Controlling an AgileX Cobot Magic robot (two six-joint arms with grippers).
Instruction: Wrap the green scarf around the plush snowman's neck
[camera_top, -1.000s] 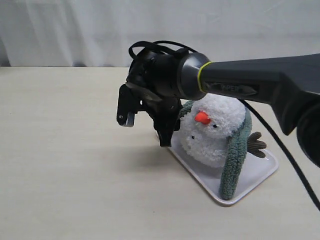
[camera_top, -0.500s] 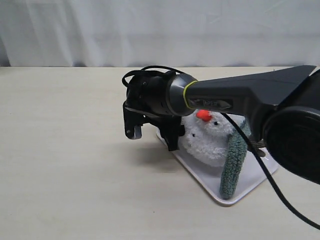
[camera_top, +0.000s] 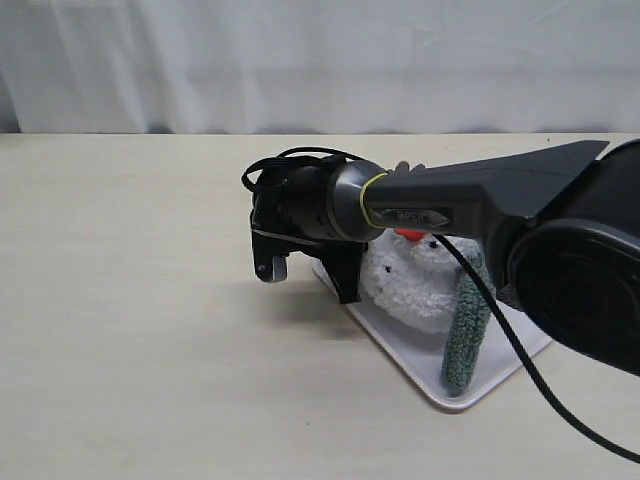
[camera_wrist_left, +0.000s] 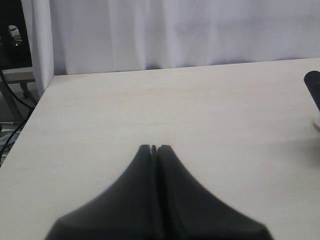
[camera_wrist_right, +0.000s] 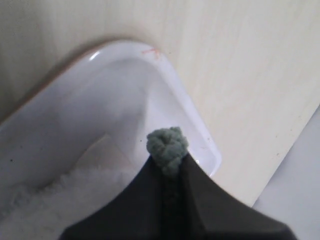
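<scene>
Nearest the exterior camera, 1 end of the green scarf (camera_top: 463, 335) hangs down the side of the plush snowman (camera_top: 410, 290) that faces away from the right gripper (camera_wrist_right: 167, 159). This end rests on the white tray (camera_top: 395, 340), close to its near rim. The snowman sits on that tray, just beside the right gripper. Its orange nose (camera_top: 408, 236) shows just under the dark forearm (camera_top: 450, 200) that reaches across in front of its head. The snowman's neck is hidden behind that arm, so how the scarf lies there cannot be told. The right gripper hangs low over the tray's corner, on the opposite side of the snowman from the draped end. Its 2 fingers (camera_wrist_right: 200, 200) are pressed together on a small tuft of the scarf that pokes out at their tips. White fur lies close beneath them, and the tray's rounded corner and the bench (camera_top: 150, 350) lie beyond the tips. Well apart from all this, the left gripper (camera_wrist_left: 154, 148) is over bare bench, its 2 fingers pressed together with nothing between them. Behind the bench hangs a white curtain (camera_top: 300, 60).
</scene>
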